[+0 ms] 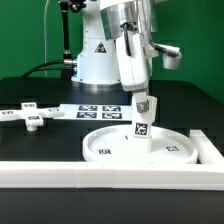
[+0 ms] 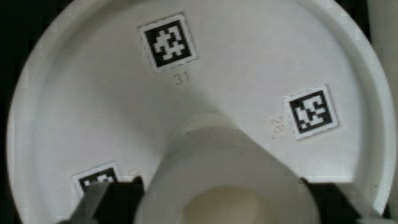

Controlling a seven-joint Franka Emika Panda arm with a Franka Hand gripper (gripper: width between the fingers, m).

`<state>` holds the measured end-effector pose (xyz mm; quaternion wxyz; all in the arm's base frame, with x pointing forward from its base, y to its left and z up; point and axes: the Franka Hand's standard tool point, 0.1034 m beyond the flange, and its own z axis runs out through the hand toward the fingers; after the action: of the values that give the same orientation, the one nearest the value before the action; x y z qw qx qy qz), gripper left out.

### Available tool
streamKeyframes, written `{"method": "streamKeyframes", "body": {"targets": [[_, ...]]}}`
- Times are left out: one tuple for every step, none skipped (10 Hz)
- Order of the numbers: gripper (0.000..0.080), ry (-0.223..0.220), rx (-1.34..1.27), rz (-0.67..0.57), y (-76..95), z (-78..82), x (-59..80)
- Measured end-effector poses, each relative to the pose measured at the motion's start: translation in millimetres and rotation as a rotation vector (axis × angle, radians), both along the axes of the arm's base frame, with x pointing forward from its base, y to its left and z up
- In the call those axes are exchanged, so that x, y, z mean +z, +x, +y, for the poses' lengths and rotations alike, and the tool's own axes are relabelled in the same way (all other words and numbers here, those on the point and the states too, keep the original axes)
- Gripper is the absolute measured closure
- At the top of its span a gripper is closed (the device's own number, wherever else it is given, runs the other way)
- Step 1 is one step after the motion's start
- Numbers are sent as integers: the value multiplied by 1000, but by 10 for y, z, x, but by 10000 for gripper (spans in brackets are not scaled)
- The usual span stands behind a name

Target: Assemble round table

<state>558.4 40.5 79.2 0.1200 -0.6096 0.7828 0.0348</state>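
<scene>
The large rimmed round disc (image 1: 140, 145) lies flat on the black table, against the white rail. My gripper (image 1: 143, 103) is shut on the short cylindrical leg (image 1: 143, 122) and holds it upright over the disc's middle; whether the leg touches the disc I cannot tell. In the wrist view the leg (image 2: 228, 165) fills the space between my dark fingers (image 2: 107, 198), with the disc (image 2: 107, 80) and its tags below. The flat cross-shaped base (image 1: 30, 114) lies on the table at the exterior view's left, apart from the gripper.
A long straight white rail (image 1: 110, 172) runs along the front of the table and turns back at the exterior view's right (image 1: 208, 148). The marker board (image 1: 100, 110) lies behind the disc. The arm's base (image 1: 98, 60) stands at the back.
</scene>
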Motion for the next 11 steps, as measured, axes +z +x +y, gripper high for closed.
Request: {"method": "streamKeyframes", "body": {"targets": [[390, 5, -15, 2, -1, 3, -1], [298, -6, 44, -7, 0, 10, 1], [182, -34, 186, -33, 22, 31, 18], [160, -45, 285, -36, 15, 51, 20], [160, -68, 397, -60, 13, 37, 16], [160, -88, 464, -84, -17, -33, -15], [151, -95, 525, -93, -29, -33, -24], [150, -103, 583, -104, -30, -30, -24], [150, -116, 671, -121, -30, -32, -26], [150, -127, 751, -137, -31, -32, -27], [150, -137, 824, -151, -31, -32, -27]]}}
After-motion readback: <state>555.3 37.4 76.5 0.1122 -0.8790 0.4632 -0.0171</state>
